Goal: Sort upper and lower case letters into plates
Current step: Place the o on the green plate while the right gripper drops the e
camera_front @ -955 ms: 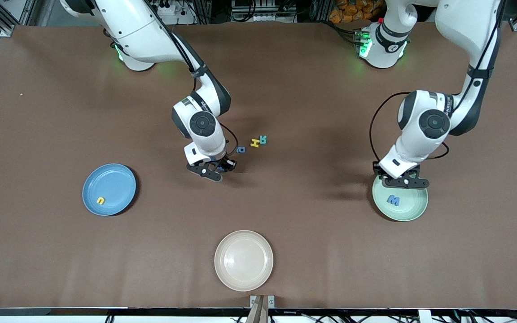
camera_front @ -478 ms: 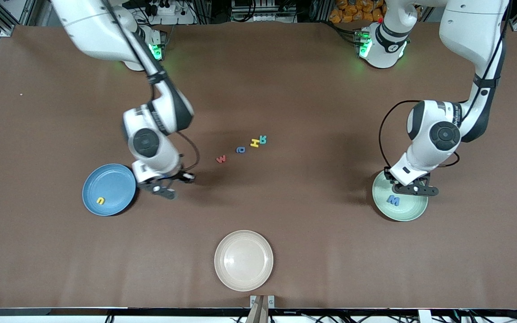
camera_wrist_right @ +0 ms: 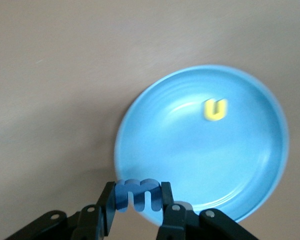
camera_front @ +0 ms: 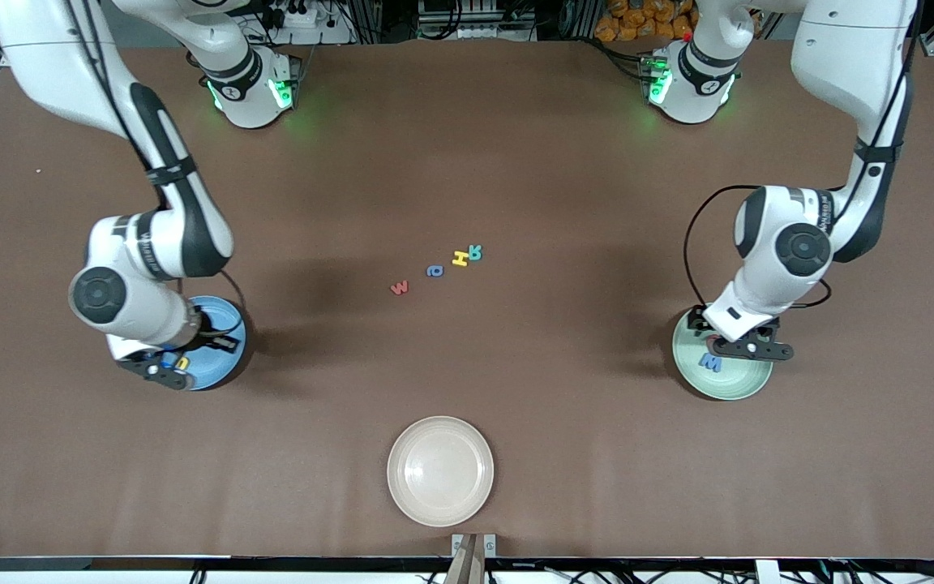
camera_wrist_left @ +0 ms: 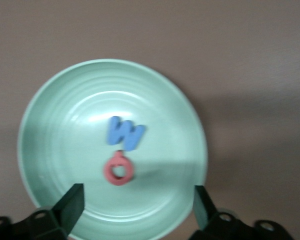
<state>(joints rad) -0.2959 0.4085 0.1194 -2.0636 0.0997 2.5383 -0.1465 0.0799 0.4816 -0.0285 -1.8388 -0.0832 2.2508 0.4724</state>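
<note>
The blue m [camera_wrist_right: 138, 195], pinched in my right gripper [camera_wrist_right: 137, 202], hung over the blue plate [camera_wrist_right: 250, 165], needing release; the left gripper [camera_wrist_left: 139, 200] gaped above the mint plate [camera_wrist_left: 50, 110].

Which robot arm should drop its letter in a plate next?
The right. Its gripper holds a blue m over the blue plate, beside the yellow u. The left gripper is open over the green plate, holding nothing.

Four letters [camera_front: 437, 272] cluster mid-table with bare cloth around; cream plate [camera_front: 440, 471] sits nearer the camera.
</note>
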